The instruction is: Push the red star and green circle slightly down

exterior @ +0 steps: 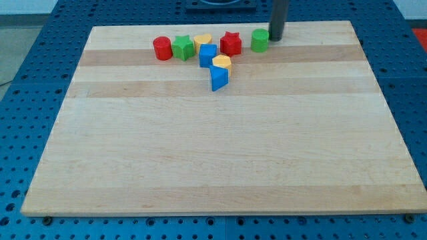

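1. The red star (pixel 231 43) and green circle (pixel 260 40) sit side by side near the top edge of the board (pixel 200 167), right of centre, with a small gap between them; the circle is on the right.
2. Both look like small, rigid, light blocks. I judge they will slide easily on the smooth wood and may spin if pushed off-centre, the star more so because of its points.
3. I have nothing to grasp with, so contact should come from the top side of each block, at its middle, driving toward the frame's bottom.
4. My tip (pixel 275 39) stands just right of the green circle, touching it or very nearly; I cannot tell which. It holds nothing.
5. A cluster lies left of the star: a red cylinder (pixel 162 48), a green block (pixel 183 48), two yellow blocks (pixel 203 40) (pixel 222 62) and two blue blocks (pixel 207 55) (pixel 219 77). The star could nudge these if it drifts left.
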